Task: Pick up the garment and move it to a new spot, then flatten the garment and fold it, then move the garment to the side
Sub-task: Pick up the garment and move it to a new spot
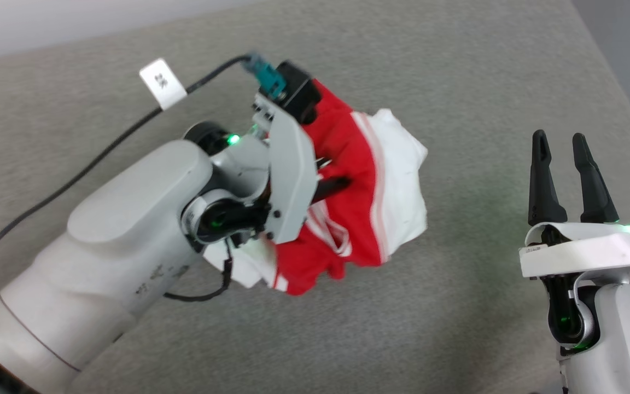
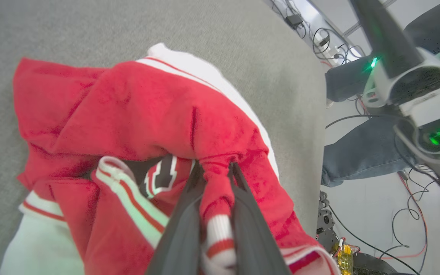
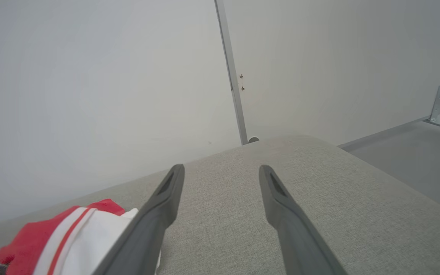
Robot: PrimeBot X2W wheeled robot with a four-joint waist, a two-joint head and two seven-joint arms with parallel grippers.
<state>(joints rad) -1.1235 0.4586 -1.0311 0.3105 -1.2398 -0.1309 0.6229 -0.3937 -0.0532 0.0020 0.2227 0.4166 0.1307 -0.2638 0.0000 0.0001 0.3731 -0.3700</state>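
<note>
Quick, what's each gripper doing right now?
Left gripper: shut on a fold of the garment.
Right gripper: open, holding nothing.

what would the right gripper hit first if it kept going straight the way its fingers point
Nothing close: the open right gripper points over the grey surface toward the pale wall. The garment lies off to its left, out of line. Surface's far edge or wall first: depth is unclear.
</note>
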